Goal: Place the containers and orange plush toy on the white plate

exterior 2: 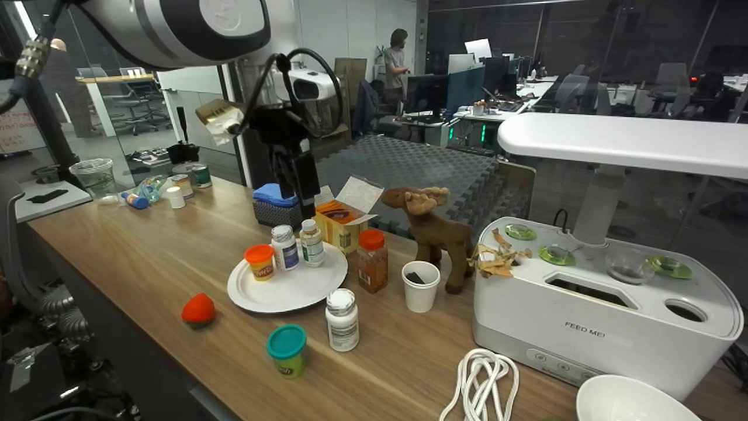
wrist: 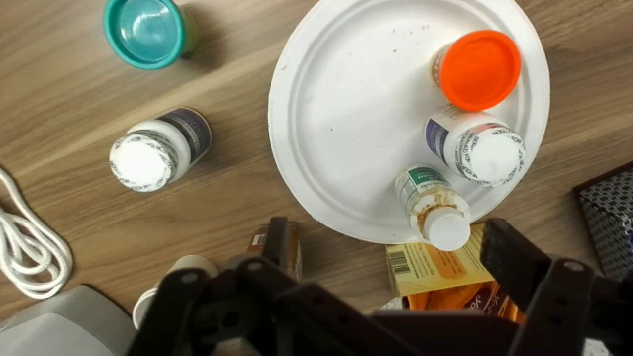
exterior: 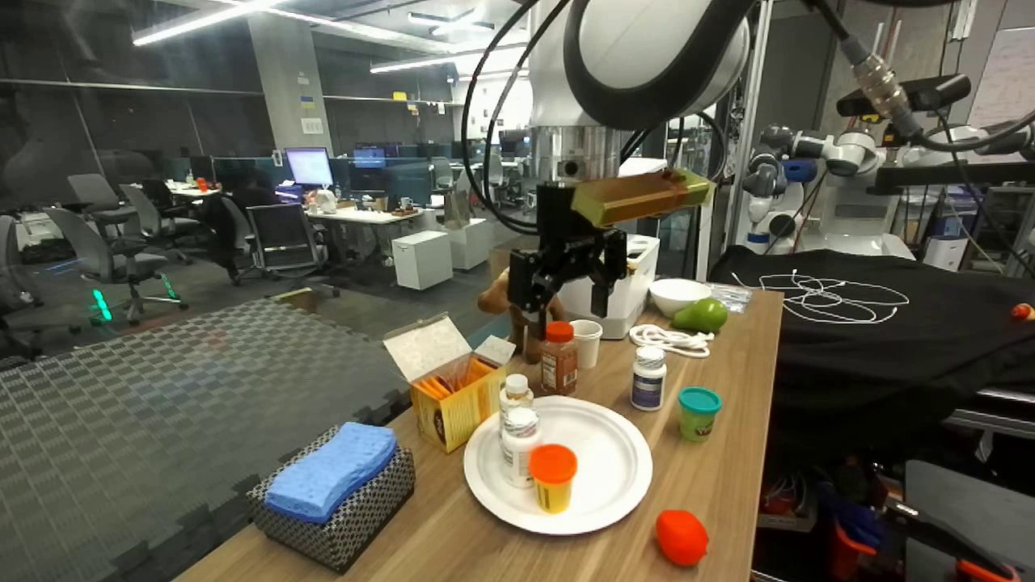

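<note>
End effector (wrist: 389,242) apart, nothing gripped. Wrist view: loose bottle (wrist: 160,148) stands off the plate (wrist: 336,99) at 9 o'clock, teal-lidded tub (wrist: 143,32) at 10. I'd guess the brown bottle with the red lid next: centre over it, descend straight, release on the plate's bare 9 o'clock side.

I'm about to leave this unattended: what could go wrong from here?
Reaching for the brown bottle with the red lid, the open black fingers could tip the small white cup nearby. Adding to the round white plate might topple its two white-capped bottles, which stand close together.
</note>
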Robot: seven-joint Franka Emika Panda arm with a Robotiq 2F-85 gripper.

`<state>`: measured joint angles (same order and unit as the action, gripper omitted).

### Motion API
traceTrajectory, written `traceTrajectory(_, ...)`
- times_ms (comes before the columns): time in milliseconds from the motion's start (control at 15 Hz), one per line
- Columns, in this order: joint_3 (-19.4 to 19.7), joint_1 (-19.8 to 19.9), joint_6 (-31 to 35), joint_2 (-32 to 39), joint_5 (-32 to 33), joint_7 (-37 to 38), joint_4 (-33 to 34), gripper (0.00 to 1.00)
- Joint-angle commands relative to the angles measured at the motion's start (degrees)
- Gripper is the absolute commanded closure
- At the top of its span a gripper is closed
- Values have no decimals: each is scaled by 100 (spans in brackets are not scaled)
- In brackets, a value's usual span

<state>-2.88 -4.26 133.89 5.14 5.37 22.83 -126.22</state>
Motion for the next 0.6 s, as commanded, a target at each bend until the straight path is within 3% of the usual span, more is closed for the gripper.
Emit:
traceTrajectory(0, 59, 55, 298, 562, 1, -616, 356, 0)
traceTrajectory(533, 400, 72, 599, 1264, 117, -846, 1016, 0)
